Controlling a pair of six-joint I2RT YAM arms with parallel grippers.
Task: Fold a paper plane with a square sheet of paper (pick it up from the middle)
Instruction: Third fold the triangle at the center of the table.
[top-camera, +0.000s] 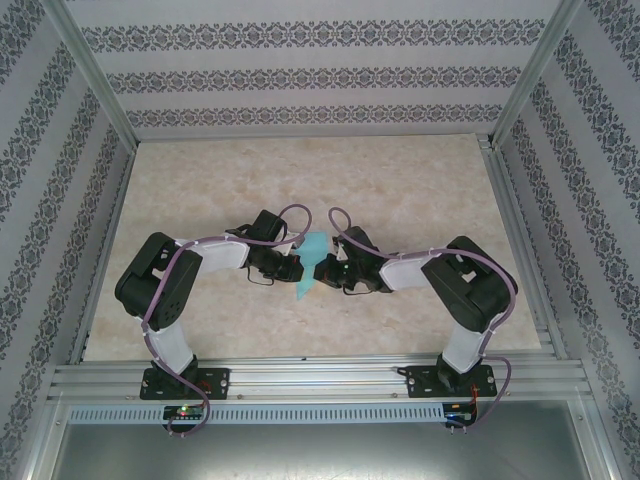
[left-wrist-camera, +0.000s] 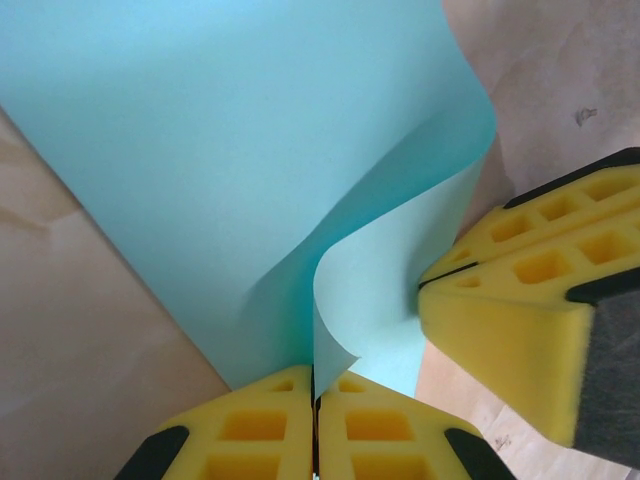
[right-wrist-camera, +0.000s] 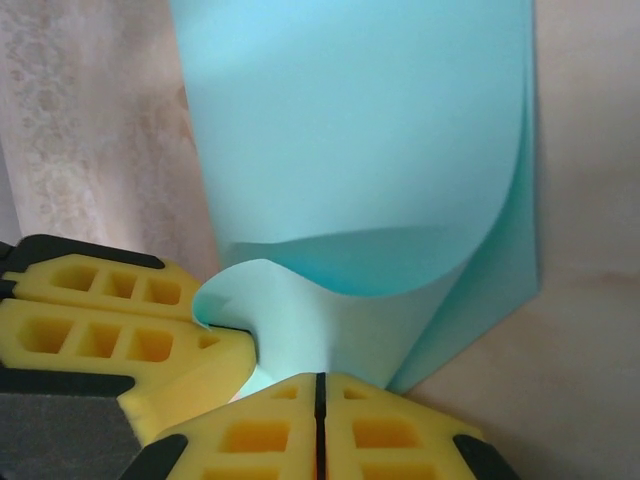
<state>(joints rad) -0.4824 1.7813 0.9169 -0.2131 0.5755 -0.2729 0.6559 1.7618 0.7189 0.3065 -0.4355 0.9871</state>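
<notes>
We see a beige marbled tabletop (top-camera: 400, 180) running below and ahead of the left gripper (left-wrist-camera: 315, 385) and right gripper (right-wrist-camera: 320, 385). The turquoise sheet (top-camera: 312, 262) sits between them; we can't tell if its lower corner touches the top.

Sheet top: the square sheet of paper (left-wrist-camera: 200, 150) runs clean off the left wrist view's upper edge.
Sheet bottom: pinched edge hidden inside the left gripper (left-wrist-camera: 316, 400).
Overhead: sheet's creases too small to tell.
</notes>
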